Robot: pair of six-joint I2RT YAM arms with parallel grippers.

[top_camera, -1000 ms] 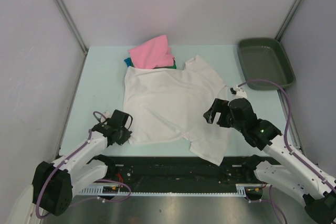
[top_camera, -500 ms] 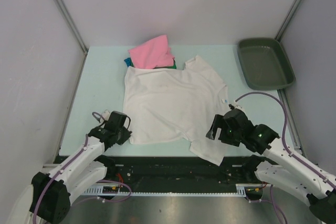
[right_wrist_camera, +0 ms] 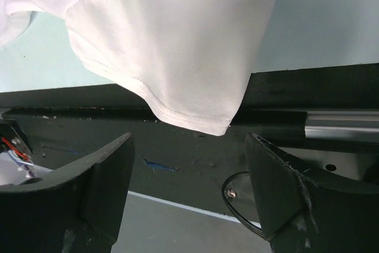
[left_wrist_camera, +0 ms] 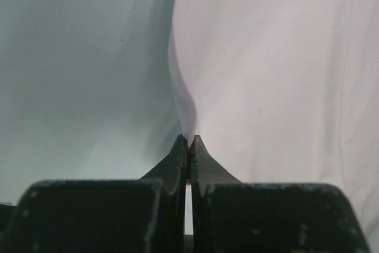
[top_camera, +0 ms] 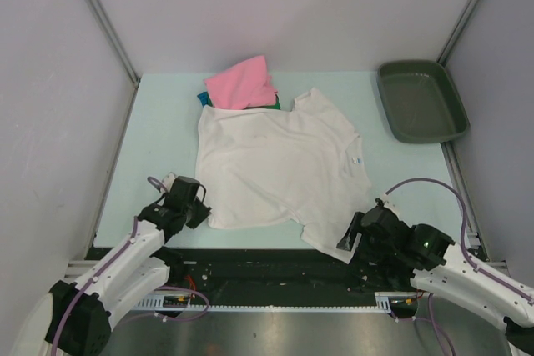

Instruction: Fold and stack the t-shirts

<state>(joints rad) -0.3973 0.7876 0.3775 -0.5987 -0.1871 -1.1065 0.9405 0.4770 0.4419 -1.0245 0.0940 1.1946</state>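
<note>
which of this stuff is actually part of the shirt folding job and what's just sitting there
Job:
white t-shirt
pink t-shirt
teal t-shirt and green t-shirt, peeking out under the pink one

Lying about:
dark green tray, far right corner

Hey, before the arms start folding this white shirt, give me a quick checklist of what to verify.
1. Left gripper pinching the white shirt's edge: ok.
2. Right gripper holding the sleeve: not ok, its corner hangs ahead of the open jaws.
3. Sleeve lying on the table: not ok, it droops past the near edge.
4. White shirt free of the pink shirt: cannot tell.
5. Tray clear of the shirt: ok.
</note>
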